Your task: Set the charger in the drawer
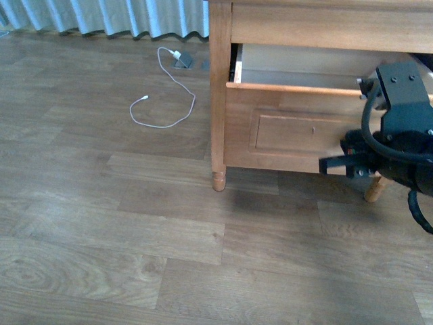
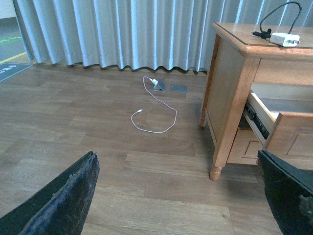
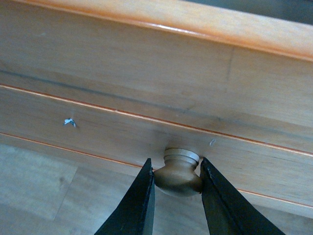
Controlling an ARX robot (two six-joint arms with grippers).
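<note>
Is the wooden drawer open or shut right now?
Open, partway: the drawer front stands out from the nightstand, pale inside showing. The right end effector grips its knob.

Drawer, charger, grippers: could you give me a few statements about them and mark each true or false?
1. The drawer is pulled open. True.
2. The charger lies inside it. False: it sits on top of the nightstand.
3. The right gripper has its fingers around the knob. True.
4. The left gripper holds the white cable. False: it is open and empty; the cable lies on the floor.
</note>
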